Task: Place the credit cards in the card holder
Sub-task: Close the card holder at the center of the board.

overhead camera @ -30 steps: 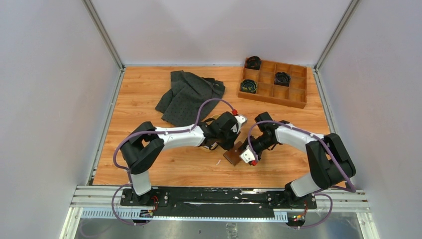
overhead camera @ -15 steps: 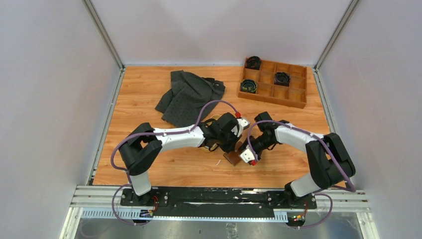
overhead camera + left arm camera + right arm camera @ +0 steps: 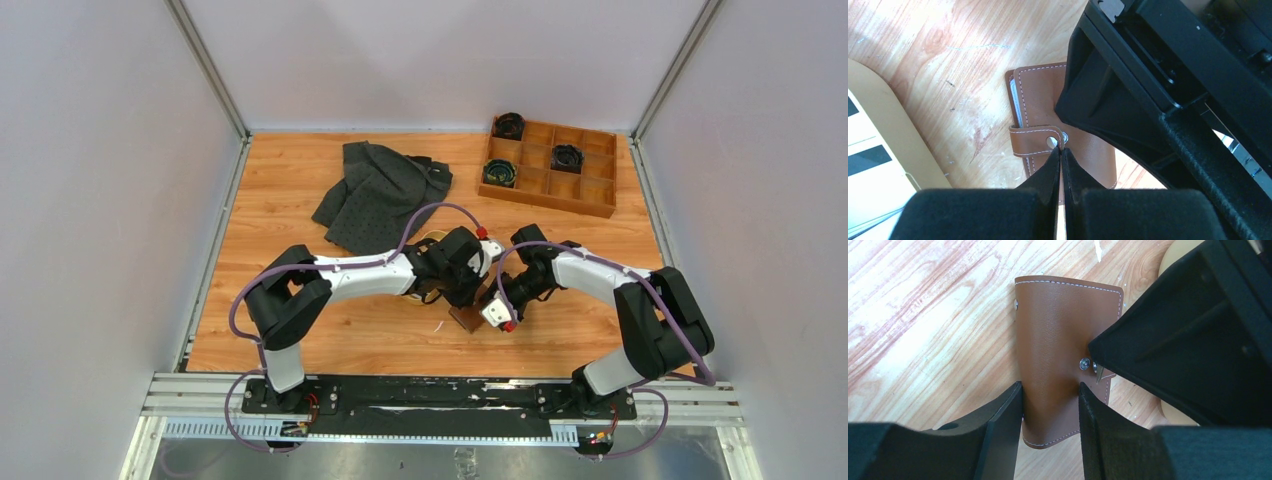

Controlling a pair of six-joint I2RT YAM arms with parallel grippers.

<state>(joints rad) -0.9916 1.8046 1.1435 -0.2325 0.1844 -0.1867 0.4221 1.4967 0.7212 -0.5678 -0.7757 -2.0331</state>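
Under right tool (image 3: 1049,387), card holder (image 3: 1058,320) lengthwise.

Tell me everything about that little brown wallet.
The card holder is a small brown leather wallet with pale stitching and a strap ending in a metal snap. It lies folded on the wooden table, with pale card-like edges showing at one side. The shut left pincer touches the strap's tip; the right pincer straddles one end.

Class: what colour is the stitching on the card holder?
The card holder has white stitching on brown leather; clearest in the right wrist view.
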